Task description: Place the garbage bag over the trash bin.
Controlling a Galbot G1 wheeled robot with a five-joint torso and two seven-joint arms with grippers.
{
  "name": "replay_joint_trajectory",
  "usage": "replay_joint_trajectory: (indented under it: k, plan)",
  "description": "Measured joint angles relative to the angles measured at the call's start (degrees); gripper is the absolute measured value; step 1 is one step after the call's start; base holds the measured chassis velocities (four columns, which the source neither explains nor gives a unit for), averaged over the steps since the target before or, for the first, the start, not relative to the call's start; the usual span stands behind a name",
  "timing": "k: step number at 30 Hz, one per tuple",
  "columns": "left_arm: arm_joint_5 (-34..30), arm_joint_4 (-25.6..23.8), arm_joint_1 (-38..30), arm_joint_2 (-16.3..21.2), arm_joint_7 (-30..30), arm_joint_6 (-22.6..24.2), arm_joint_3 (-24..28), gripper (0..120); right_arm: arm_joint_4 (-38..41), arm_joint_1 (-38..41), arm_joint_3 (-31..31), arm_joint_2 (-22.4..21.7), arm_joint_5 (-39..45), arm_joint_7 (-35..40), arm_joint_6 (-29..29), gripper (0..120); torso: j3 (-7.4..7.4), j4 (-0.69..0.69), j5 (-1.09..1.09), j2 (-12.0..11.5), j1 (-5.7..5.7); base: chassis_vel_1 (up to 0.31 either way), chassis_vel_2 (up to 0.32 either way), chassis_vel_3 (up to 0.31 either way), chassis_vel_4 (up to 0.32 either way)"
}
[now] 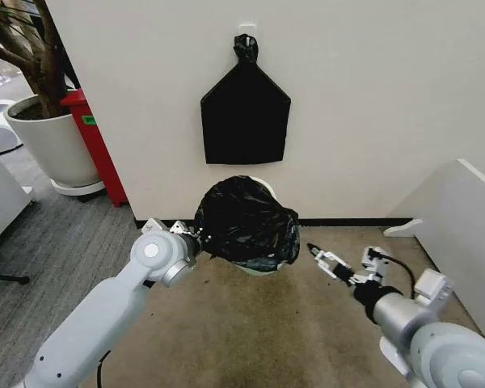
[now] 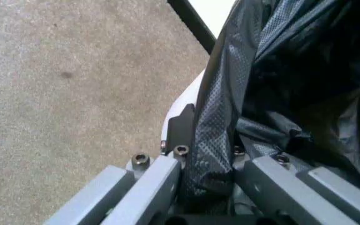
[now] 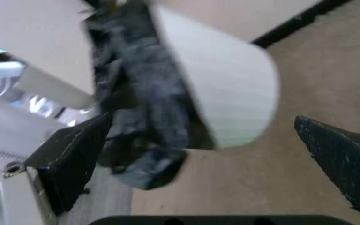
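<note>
The left hand [image 1: 196, 237] pinches the garbage bag [image 1: 246, 220] draped over the trash bin [image 3: 230, 103]; the right hand [image 1: 314, 251] hangs spread wide, empty.

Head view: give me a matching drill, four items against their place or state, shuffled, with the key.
Items:
1. garbage bag
2. trash bin
3. left gripper
4. right gripper

Places or states:
A. jaws open, empty, apart from the bag on the bin's right
B. draped over the bin, covering most of it
C. on the floor by the wall, only slivers of cream showing
D. shut on the bag's edge at the bin's left side

Pairs: 1-B, 2-C, 3-D, 4-A
</note>
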Motion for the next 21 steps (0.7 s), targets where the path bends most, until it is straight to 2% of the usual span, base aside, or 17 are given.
replay_joint_trajectory:
  k: [6, 11, 15, 18, 21]
  plan:
    - [0.2, -0.3, 0.0, 0.0, 0.0, 0.0, 0.5, 0, 0.3, 2.0, -2.8, 0.0, 3.1, 1.6, -0.6, 100, 0.0, 0.0, 0.0, 0.0, 0.0, 0.0, 0.0, 0.0, 0.0]
    - [0.7, -1.0, -0.2, -0.2, -0.3, -0.3, 1.5, 0, 0.3, 2.4, -6.0, 0.6, -0.6, -1.9, -0.5, 100, 0.0, -0.01, -0.01, 0.0, 0.0, 0.0, 0.0, 0.0, 0.0]
    - [1.2, -2.0, -0.3, -0.8, -1.1, -1.0, 2.4, 0, -2.2, 3.0, -11.6, 2.7, -8.7, -3.5, 0.8, 100, 0.0, -0.01, -0.01, 0.0, 0.0, 0.0, 0.0, 0.0, 0.0]
    - [0.6, -2.7, -0.2, -0.6, -1.6, -1.1, 2.4, 0, -4.9, 3.2, -11.4, 3.1, -12.0, -3.5, 1.4, 100, 0.0, -0.01, 0.0, 0.0, 0.0, 0.0, 0.0, 0.0, 0.0]
    - [-1.7, -3.4, 0.4, 0.3, -2.0, -0.5, 1.4, 0, -8.7, 2.8, -8.0, 2.2, -14.6, -4.2, 1.9, 100, 0.0, -0.01, -0.01, 0.0, 0.0, 0.0, 0.0, 0.0, 0.0]
